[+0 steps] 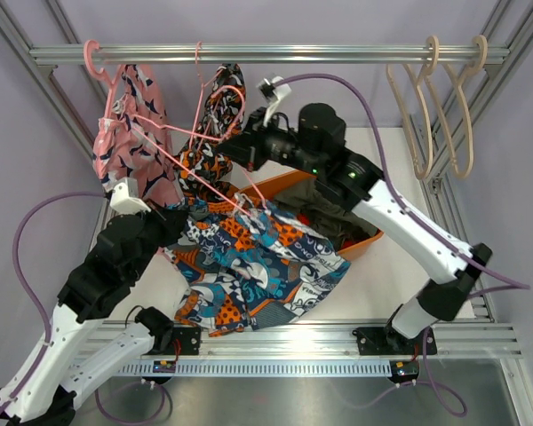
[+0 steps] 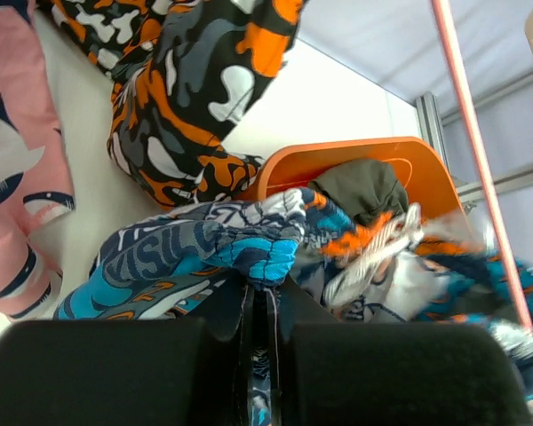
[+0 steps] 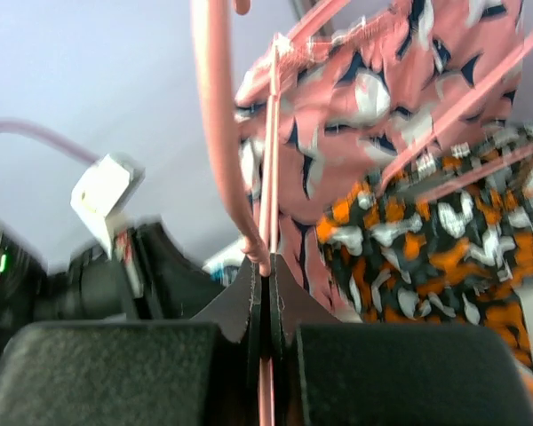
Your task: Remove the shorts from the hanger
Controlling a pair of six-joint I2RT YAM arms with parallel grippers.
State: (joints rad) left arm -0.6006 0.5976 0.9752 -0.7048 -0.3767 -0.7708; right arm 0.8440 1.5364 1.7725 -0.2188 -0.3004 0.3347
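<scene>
The blue, orange and white print shorts [image 1: 258, 266] hang spread below a tilted pink hanger [image 1: 188, 175]. My left gripper [image 1: 173, 216] is shut on a fold of these shorts [image 2: 186, 257], with cloth pinched between the fingers [image 2: 265, 288]. My right gripper [image 1: 234, 145] is shut on the pink hanger's thin bar [image 3: 215, 133] near the rail [image 3: 265, 266]. Black and orange camo shorts [image 1: 211, 155] and pink print shorts [image 1: 129, 133] hang beside it. Dark olive shorts [image 1: 330, 213] lie in the orange bin [image 1: 280, 185]. Some plain red cloth shows under them.
A metal rail [image 1: 338, 53] crosses the back, with beige empty hangers [image 1: 444, 106] at its right end. The orange bin [image 2: 409, 169] stands mid-table behind the print shorts. Frame posts run along both sides. Purple cables loop off both arms.
</scene>
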